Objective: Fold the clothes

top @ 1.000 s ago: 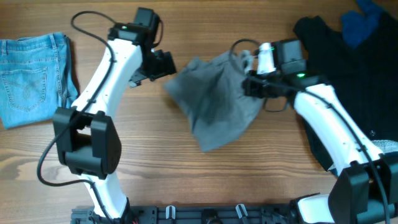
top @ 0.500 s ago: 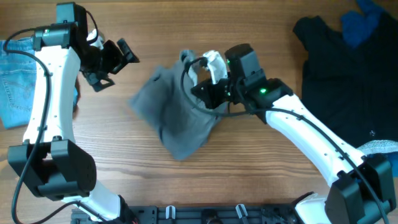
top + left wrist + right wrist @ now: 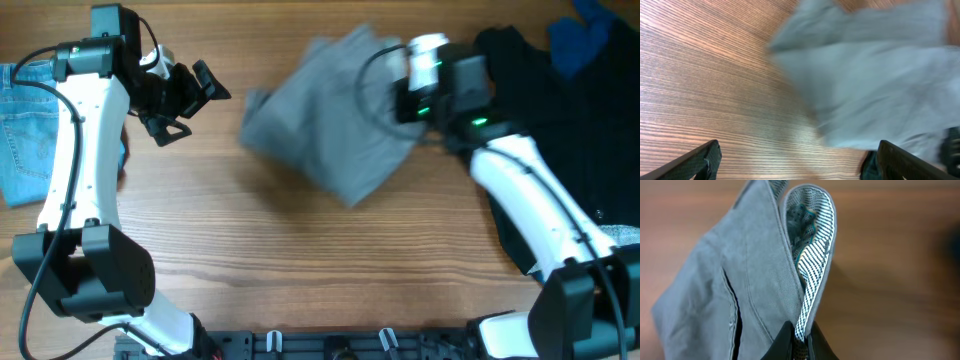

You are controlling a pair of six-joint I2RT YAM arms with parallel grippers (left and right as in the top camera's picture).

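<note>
The grey trousers [image 3: 335, 120] hang blurred over the middle of the table, lifted at their right edge. My right gripper [image 3: 405, 95] is shut on the waistband, whose striped lining [image 3: 812, 265] shows between the fingers [image 3: 799, 339] in the right wrist view. My left gripper [image 3: 185, 100] is open and empty, left of the trousers and apart from them. In the left wrist view the trousers [image 3: 875, 70] fill the upper right, beyond the open fingers [image 3: 800, 162].
Folded light-blue jeans [image 3: 30, 130] lie at the left edge. A black garment [image 3: 560, 130] with a blue cloth [image 3: 585, 35] on it covers the right side. Bare wood table [image 3: 300, 260] lies in front.
My right gripper has swung the grey trousers right and toward the back of the table. My left arm earlier moved away to the left and now holds still.
</note>
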